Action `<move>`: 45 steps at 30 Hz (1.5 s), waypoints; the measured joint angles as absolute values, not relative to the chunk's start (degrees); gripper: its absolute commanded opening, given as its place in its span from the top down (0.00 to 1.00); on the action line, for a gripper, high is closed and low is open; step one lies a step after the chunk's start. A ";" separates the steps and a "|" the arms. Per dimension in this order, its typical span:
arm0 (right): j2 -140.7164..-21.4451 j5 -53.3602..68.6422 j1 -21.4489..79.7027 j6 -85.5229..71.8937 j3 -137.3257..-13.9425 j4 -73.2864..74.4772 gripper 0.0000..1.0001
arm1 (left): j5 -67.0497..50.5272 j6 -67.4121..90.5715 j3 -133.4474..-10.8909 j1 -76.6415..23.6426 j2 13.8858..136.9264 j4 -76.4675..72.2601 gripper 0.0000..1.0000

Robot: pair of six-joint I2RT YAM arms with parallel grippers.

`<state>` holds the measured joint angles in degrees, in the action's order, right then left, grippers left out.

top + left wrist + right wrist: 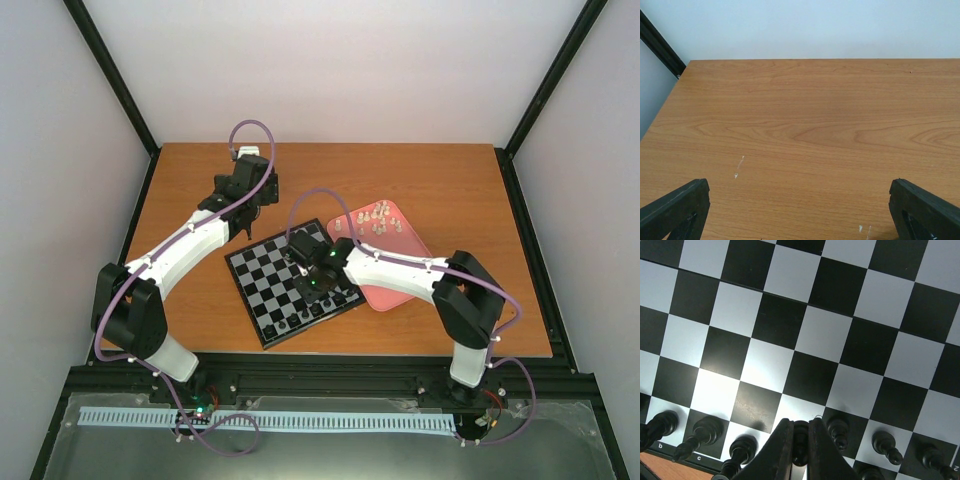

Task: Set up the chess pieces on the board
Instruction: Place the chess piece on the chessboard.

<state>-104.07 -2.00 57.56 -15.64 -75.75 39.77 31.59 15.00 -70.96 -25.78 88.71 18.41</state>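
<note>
Over the near-right edge of the board [262, 272], the right gripper [800, 426] is seen pinched narrow on a single black piece [800, 441]. The piece is held between the two fingers with its long axis running along them and its head turned up toward the wrist camera; whether its base touches the square beneath cannot be told. To either side of it, other black pieces [705, 430] are stood upright in a row along the board's edge, each on its own square. The board itself is laid flat on the table [450, 190] but turned askew, so that one corner is pointed toward the far wall and the opposite one toward the arm bases. Just beside its right side a pink tray [412, 246] is placed, with cream pieces [375, 218] gathered at its far end. Well apart, over bare wood at the far left, the left gripper [797, 195] is held wide with nothing between its fingers.
</note>
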 measured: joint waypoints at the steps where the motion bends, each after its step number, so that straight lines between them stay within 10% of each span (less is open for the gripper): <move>1: -104.31 -1.76 57.63 -15.64 -75.88 39.79 0.95 | 31.55 15.00 -70.96 -25.78 88.71 18.41 0.00; 45: -108.64 1.34 57.80 -15.42 -77.52 41.67 0.94 | 31.48 15.00 -70.59 -25.78 88.12 18.37 0.00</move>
